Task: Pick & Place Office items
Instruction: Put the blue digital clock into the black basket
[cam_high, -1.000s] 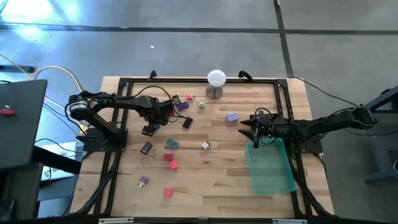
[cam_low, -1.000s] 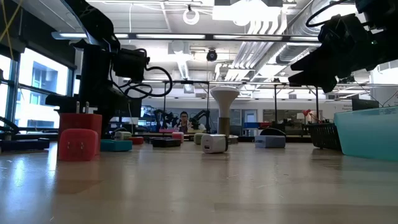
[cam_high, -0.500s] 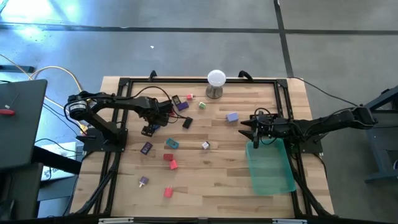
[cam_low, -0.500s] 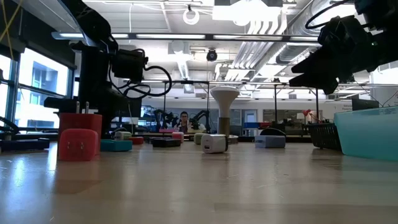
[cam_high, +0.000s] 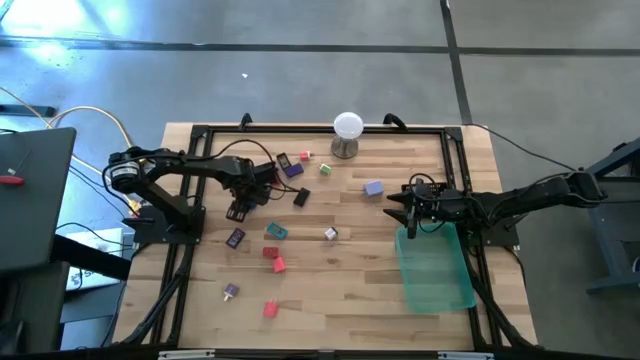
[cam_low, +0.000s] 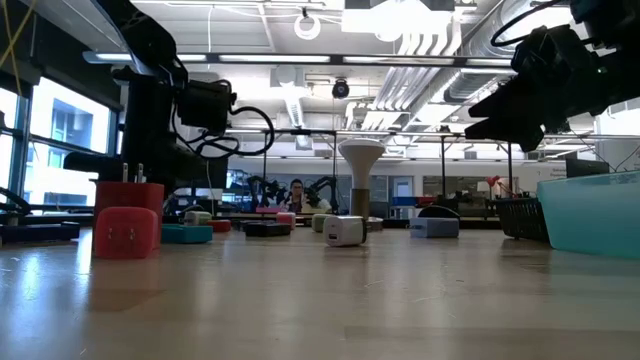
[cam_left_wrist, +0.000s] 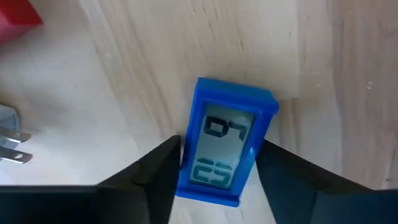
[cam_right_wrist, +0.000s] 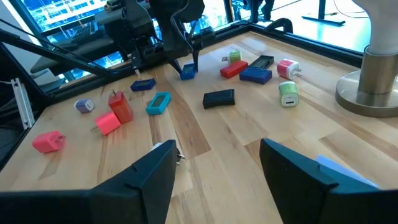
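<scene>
My left gripper (cam_high: 238, 209) points down at the table's left half, shut on a small blue item with a grey display (cam_left_wrist: 227, 143), which also shows in the right wrist view (cam_right_wrist: 188, 73). Other office items lie scattered around it: a black one (cam_high: 301, 197), a teal one (cam_high: 276, 231), a red one (cam_high: 271, 252) and a lavender one (cam_high: 373, 187). My right gripper (cam_high: 405, 212) hovers open over the far end of the translucent green tray (cam_high: 434, 265), with nothing between its fingers (cam_right_wrist: 298, 174). My left gripper pinches the blue item by its two long sides (cam_left_wrist: 185, 163), one finger on each, toward one end of it. The fingers come from above, pointing down, and lie across the item. It lies flat on the wooden table, display up.
A white ball on a metal stand (cam_high: 347, 130) stands at the far edge. A black frame (cam_high: 200, 135) runs round the tabletop. More items lie toward the near left, among them a pink one (cam_high: 270, 309). Bare wood lies in the table's middle and near side.
My left gripper has drawn its fingers together onto the blue item while the arm stayed in place. The item lies where it was.
</scene>
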